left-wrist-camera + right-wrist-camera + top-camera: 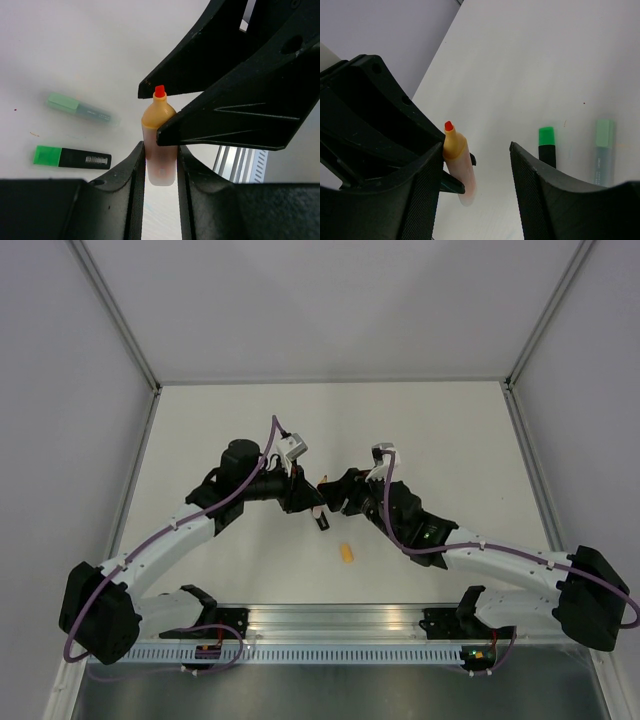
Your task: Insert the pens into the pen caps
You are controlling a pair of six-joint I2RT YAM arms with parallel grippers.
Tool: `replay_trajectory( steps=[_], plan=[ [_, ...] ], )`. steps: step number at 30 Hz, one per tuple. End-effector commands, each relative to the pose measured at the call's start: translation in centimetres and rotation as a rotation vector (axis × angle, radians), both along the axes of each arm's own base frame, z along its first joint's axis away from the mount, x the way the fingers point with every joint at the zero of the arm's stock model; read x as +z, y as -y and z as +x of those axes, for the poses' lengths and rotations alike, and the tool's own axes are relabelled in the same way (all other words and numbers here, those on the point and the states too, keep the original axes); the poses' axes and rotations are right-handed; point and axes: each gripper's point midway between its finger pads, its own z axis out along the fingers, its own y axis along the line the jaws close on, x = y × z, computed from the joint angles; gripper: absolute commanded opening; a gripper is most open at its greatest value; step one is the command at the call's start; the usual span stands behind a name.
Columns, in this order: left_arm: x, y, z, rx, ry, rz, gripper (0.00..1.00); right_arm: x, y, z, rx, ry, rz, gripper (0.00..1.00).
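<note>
We hold the pink-orange pen clenched in our left tool, just inside one finger of our spread-open right tool, whose closing could twist it loose, with the orange cap lying apart from both tools.

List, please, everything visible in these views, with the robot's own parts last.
pink-orange pen: one, pale barrel with a red nib, uncapped, held above the table.
black pen: one, black with a green end, lying on the table.
faint green pen: one, pale green-grey, beside the black pen.
orange-yellow cap: one, lying alone on the table, nearer the bases than the grippers.
table: one, white.
left gripper: one, black, shut on the pink-orange pen.
right gripper: one, black, open, fingers either side of the pen's nib end.
</note>
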Motion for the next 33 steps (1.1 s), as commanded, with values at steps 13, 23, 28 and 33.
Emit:
replay_trajectory(
  steps=[13,23,28,33],
  plan=[
    [2.8,1.2,-1.0,-0.054,0.016,-0.128,0.03,2.4,-2.4,0.5,0.042,0.025,0.068,0.08],
    [6.2,2.0,-5.7,-0.283,-0.106,-0.284,0.48,7.5,-1.3,-3.8,0.229,0.147,0.135,0.00],
    [7.1,2.4,-6.3,-0.343,-0.153,-0.328,0.48,9.3,-0.6,-5.7,0.293,0.186,0.179,0.00],
    [7.8,2.2,-7.2,-0.385,-0.157,-0.368,0.46,10.4,-0.5,-6.3,0.322,0.202,0.177,0.00]
  ],
)
